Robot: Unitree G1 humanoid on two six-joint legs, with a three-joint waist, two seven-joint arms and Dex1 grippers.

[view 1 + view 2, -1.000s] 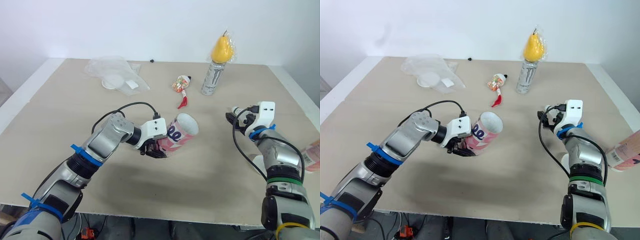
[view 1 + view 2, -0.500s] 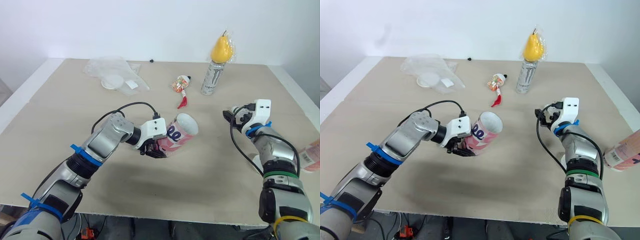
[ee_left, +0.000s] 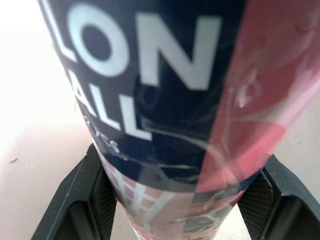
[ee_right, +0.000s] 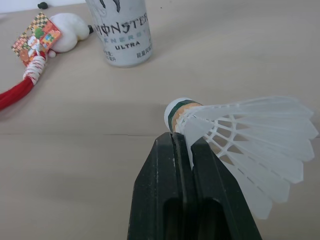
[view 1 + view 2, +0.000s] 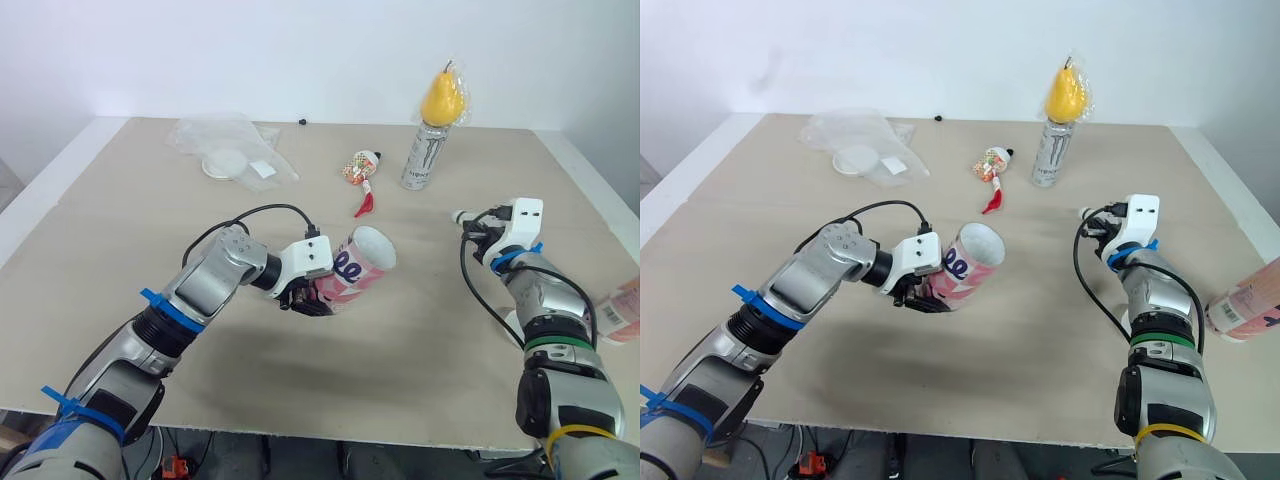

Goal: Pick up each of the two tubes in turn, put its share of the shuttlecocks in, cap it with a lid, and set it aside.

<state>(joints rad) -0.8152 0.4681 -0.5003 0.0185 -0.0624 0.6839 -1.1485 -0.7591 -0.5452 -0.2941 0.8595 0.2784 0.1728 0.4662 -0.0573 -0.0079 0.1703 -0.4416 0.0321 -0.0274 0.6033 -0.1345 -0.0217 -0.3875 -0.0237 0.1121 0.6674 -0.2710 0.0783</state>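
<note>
**Left claw holds a tube, right claw holds a shuttlecock**

The left gripper (image 5: 308,298) is closed around the lower part of a pink and dark blue tube (image 5: 358,268). In the left wrist view one black finger presses on each side of the tube, so the claw is open only as wide as the tube. The tube is tilted over the middle of the table (image 5: 120,230), with its open white mouth pointing up and away from the robot. I cannot tell if its bottom touches the table.

The right gripper (image 4: 182,142) is above the right side of the table. Its two fingers are almost fully together and pinch a white shuttlecock (image 4: 235,135) just behind the cork.

A second tube (image 5: 1245,308) stands at the right edge of the table, near the right arm. At the far side stands a can (image 5: 421,155) with a wrapped yellow pear (image 5: 443,97) on top. Beside the can lies a small red charm (image 5: 364,180). At the far left, a clear plastic bag (image 5: 230,150) holds a round white lid (image 5: 225,164).
</note>
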